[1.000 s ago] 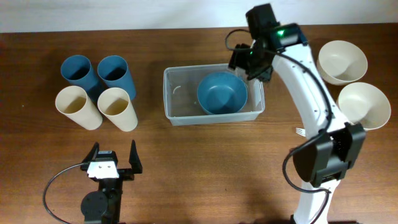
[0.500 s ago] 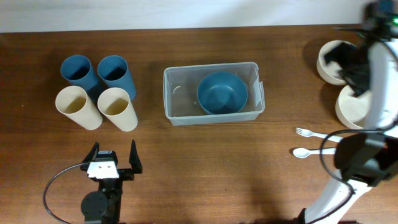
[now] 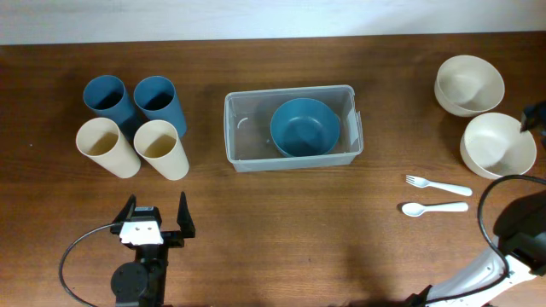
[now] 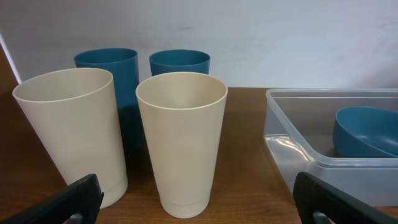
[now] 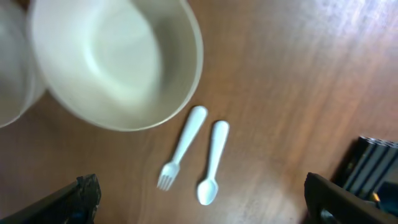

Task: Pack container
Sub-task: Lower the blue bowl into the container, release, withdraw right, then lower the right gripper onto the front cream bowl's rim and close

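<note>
1. Two grippers stand wide open and empty: the left gripper (image 3: 156, 209) by the table's (image 3: 256, 222) near edge, the right gripper (image 5: 208, 200) above a white fork (image 5: 180, 149) and spoon (image 5: 211, 165).
2. The clear container (image 3: 247, 136) sits mid-table, with a blue bowl (image 3: 304, 127) in its right half.

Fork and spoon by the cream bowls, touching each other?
Apart. The overhead view shows the fork and spoon lying roughly parallel with bare wood between them.
</note>
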Controlling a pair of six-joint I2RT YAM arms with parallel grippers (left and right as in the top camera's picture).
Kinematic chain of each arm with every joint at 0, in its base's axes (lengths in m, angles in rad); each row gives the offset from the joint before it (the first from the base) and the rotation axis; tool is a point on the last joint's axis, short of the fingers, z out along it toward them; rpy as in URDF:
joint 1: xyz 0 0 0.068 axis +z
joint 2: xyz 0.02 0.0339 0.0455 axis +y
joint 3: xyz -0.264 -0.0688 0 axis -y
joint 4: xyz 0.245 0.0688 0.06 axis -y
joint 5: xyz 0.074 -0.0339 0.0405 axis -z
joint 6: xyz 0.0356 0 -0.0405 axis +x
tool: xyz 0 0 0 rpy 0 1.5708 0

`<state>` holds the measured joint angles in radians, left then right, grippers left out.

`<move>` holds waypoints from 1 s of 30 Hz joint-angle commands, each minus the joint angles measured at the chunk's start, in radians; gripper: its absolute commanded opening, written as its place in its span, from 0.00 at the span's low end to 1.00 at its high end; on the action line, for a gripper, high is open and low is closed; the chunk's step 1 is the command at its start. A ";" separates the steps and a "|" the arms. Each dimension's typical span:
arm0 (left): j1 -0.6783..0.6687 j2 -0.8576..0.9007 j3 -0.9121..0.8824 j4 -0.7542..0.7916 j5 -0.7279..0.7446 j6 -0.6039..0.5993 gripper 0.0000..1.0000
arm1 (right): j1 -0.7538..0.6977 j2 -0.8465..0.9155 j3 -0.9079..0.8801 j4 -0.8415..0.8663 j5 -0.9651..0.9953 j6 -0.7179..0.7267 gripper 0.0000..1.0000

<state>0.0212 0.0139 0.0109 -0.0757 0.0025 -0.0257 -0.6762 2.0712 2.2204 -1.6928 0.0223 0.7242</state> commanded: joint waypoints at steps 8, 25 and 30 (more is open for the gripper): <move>0.006 -0.009 -0.002 -0.007 -0.002 0.012 1.00 | -0.047 -0.017 -0.206 0.159 0.010 -0.066 0.99; 0.006 -0.009 -0.002 -0.007 -0.002 0.012 1.00 | -0.053 -0.017 -0.502 0.473 0.016 -0.067 0.99; 0.006 -0.009 -0.002 -0.007 -0.002 0.013 1.00 | -0.058 -0.017 -0.582 0.563 -0.001 -0.071 0.99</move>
<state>0.0212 0.0139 0.0109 -0.0753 0.0025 -0.0257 -0.7242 2.0712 1.6772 -1.1557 0.0223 0.6567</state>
